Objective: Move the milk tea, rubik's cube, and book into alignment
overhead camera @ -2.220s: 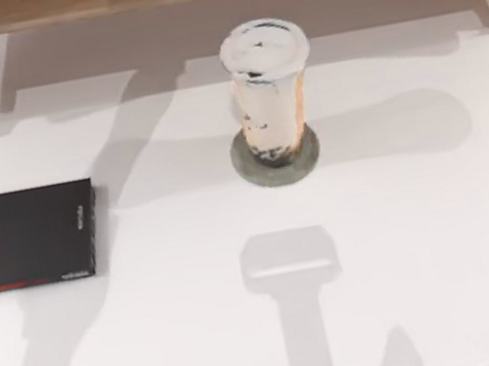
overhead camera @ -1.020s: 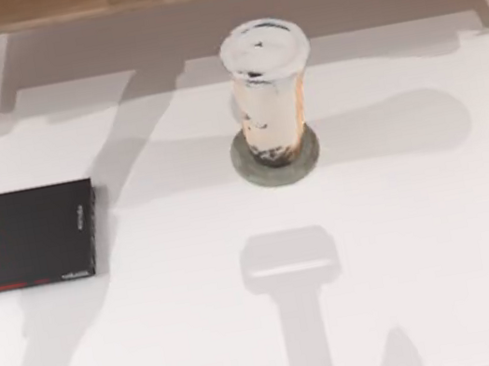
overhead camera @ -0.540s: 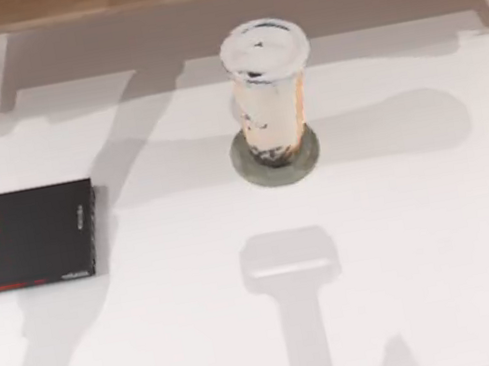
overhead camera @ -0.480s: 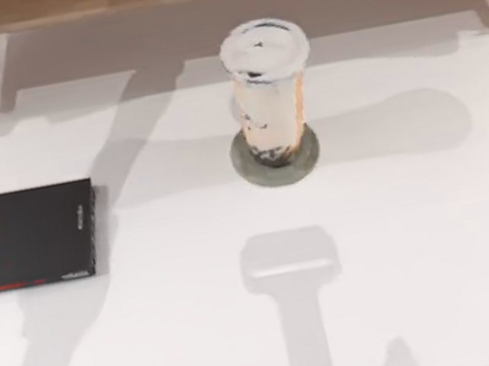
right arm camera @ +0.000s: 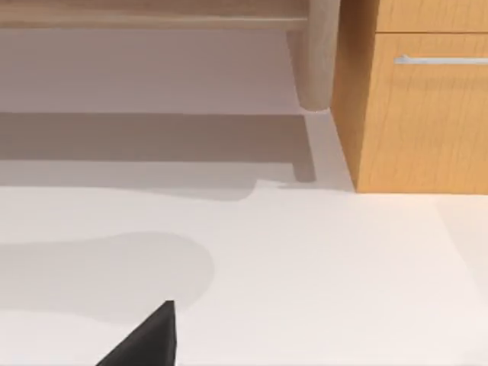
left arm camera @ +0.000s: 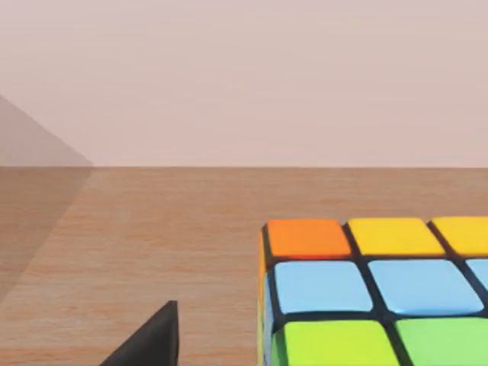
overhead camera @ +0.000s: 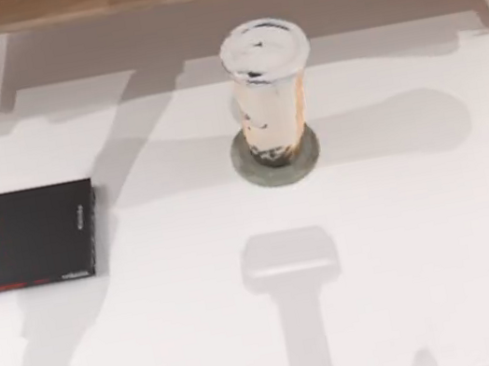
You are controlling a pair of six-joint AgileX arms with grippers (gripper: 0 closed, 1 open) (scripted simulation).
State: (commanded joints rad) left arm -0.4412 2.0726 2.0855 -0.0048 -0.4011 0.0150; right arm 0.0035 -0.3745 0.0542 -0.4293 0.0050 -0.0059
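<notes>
On the white tabletop [overhead camera: 406,240], the black book [overhead camera: 22,238] lies at the left edge; farther back, the milk tea [overhead camera: 269,93] stands upright on a grey coaster [overhead camera: 247,165], holding beige drink over dark pearls. The rubik's cube [left arm camera: 374,293] rests on a wooden surface [left arm camera: 152,244] near the left arm's camera. Nothing looks grasped; fetching the cube seems next. Whether either arm's jaws are spread cannot be told.

You had a white table [overhead camera: 406,240] as the carrying surface. 1 flat grey coaster [overhead camera: 276,160] lay near its middle toward the back, with the milk tea [overhead camera: 268,89] upright on it. 1 black book [overhead camera: 22,238] lay flat at the left edge, well apart from the coaster. The rubik's cube [left arm camera: 374,293] sat on a separate wooden surface [left arm camera: 152,244].
</notes>
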